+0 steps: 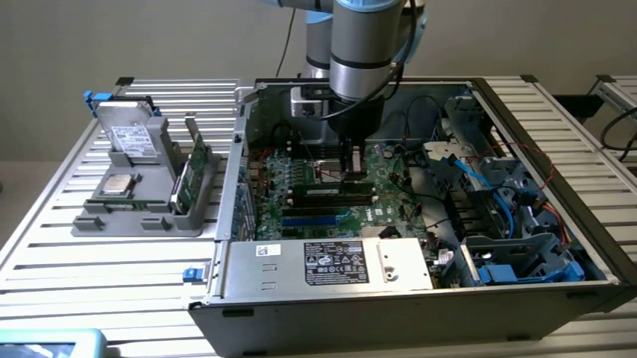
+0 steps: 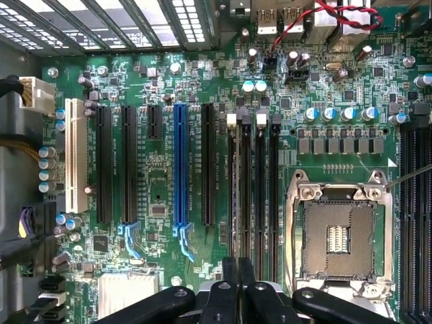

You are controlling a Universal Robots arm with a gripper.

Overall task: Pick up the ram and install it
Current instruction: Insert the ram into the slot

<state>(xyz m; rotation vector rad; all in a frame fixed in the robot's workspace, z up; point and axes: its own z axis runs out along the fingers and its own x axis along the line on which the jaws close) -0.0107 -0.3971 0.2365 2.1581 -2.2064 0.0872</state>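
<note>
Exterior view: a grey robot arm reaches down into an open black computer case (image 1: 398,317) lying on a slatted metal counter (image 1: 89,272). The gripper (image 1: 350,173) hangs low over the green motherboard (image 1: 298,175), just above the long black memory slots (image 1: 333,195). The ram, a stick with a white label, sits in one of those slots.

A thin green stick stands on edge in a grey tray (image 1: 119,224) outside the case, well away from the gripper toward the exterior view's left. A second green stick (image 1: 182,186) stands just beside it. The tray also holds a silver drive (image 1: 130,138) with a white label whose print cannot be read.

Nearer the camera than the gripper, a metal power supply (image 1: 398,265) carries a black-and-white label (image 1: 333,262) and a small white sticker (image 1: 267,250). Their writing is too small to read.

Wrist view: the gripper (image 2: 237,266) is closed, its two black fingers (image 2: 229,283) pressed together with nothing visible between them. Straight ahead of the fingertips run the memory slots (image 2: 253,189), two with white end latches. To one side is the open silver CPU socket (image 2: 337,236). To the other are black card slots, a blue slot (image 2: 179,162) and a white slot (image 2: 75,155). Fine white lettering on the motherboard (image 2: 156,196) cannot be made out.
</note>
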